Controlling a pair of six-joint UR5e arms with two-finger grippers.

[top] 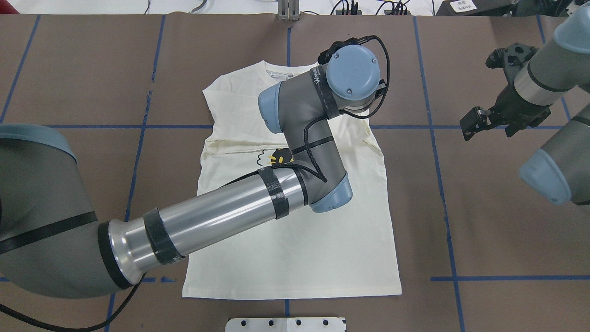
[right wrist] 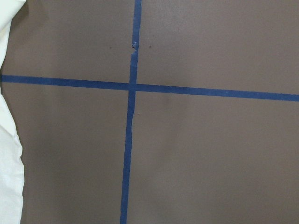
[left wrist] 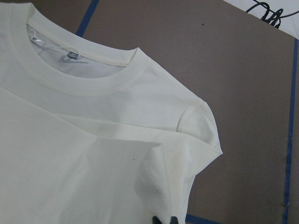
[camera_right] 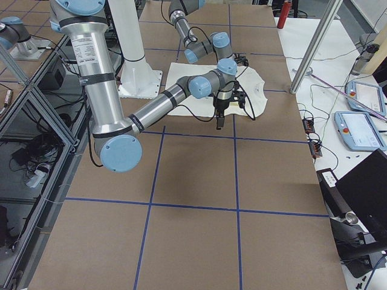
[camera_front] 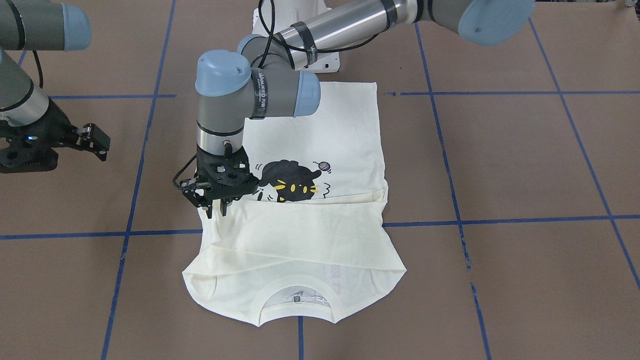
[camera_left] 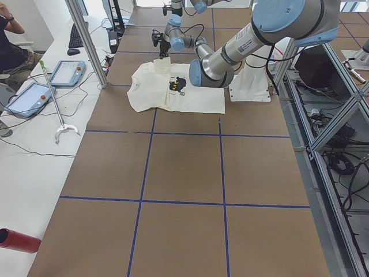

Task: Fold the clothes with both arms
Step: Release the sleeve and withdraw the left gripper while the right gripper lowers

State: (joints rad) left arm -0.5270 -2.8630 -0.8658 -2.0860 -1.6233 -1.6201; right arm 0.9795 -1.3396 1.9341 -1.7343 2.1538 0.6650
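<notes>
T-shirt [camera_front: 300, 240] flat on brown table [camera_front: 500, 160] — blue tape grid [camera_front: 500, 220].

1 T-shirt [camera_front: 300, 245]; 2 arms [camera_front: 222, 107] [camera_front: 20, 100]; 2 claws [camera_front: 216, 212] [camera_front: 97, 142]

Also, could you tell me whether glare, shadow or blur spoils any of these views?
Front-facing view: sharp, evenly lit, barely any shadow around the left claw on the T-shirt. Overhead view: bright glare streaks along the silver tube of the left arm. Both wrist views: crisp, flat light, no glare.
</notes>
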